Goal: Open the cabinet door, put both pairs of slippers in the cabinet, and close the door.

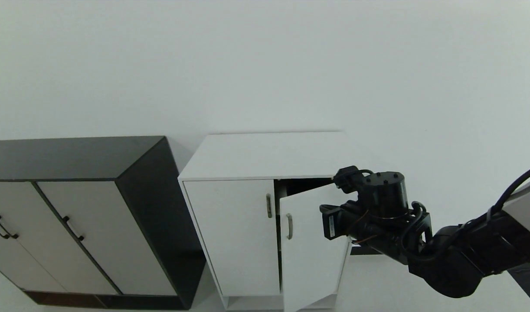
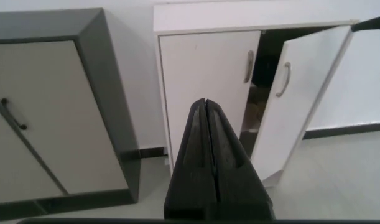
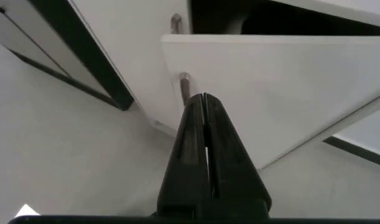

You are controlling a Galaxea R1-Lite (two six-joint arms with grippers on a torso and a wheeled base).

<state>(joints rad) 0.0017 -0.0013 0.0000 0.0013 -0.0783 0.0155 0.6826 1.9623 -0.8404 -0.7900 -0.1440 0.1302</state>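
Against the pale wall point(image 1: 265, 65) stands the white cabinet point(image 1: 265, 156), its right door point(image 1: 312, 251) swung partly outward so that a dark gap shows along its top and inner edge, while its left door point(image 1: 230, 234) sits flush and closed. Just beside it, to the robot's left, is a dark cabinet point(image 1: 148, 208) with pale doors, all closed. The right claw point(image 3: 205, 99) has its fingers pressed together on nothing and points at the outer face of the open door, close to that door's handle point(image 3: 185, 87); whether it touches the panel I cannot tell. The left claw point(image 2: 205, 102) is also closed and empty, held well back above the floor point(image 2: 339, 180) and facing the white cabinet's front.
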